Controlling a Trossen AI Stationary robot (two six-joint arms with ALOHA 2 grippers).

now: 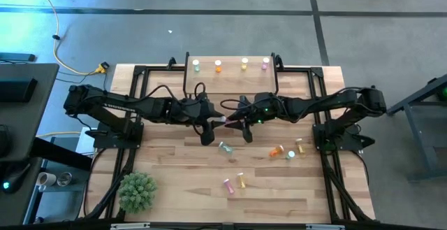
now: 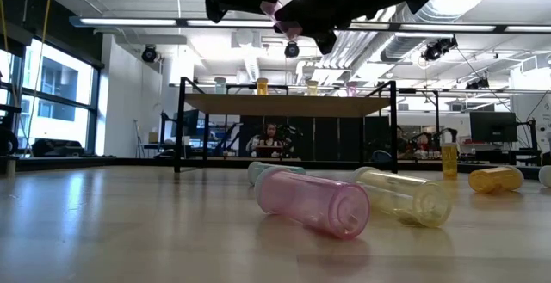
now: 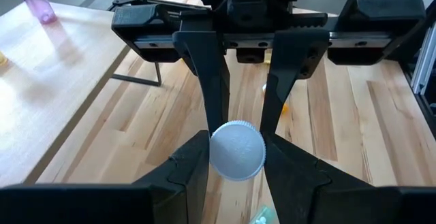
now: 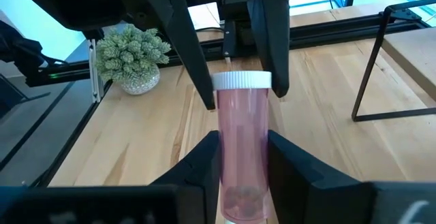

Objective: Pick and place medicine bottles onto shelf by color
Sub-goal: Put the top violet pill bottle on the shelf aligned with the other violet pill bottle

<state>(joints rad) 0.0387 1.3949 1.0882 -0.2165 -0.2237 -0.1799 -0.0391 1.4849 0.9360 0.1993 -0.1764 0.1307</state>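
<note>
pink bottle point(image 4: 240, 146) lies lengthwise between left gripper point(image 3: 237, 152), clamping its white cap, and right gripper point(image 4: 242, 159) around its body, above the desk point(image 1: 181, 188).

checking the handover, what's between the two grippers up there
A pink bottle. In the wrist views it spans the gap: the left gripper grips its white-cap end and the right gripper closes round its body, above the table.

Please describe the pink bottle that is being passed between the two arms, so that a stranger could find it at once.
Look above the middle of the wooden table, in front of the shelf, where the left gripper and right gripper meet. Between them hangs the pink bottle, white cap at the left gripper, body between the right fingers. It alone is in the air; the other pink ones lie on the table or stand on the shelf.
</note>
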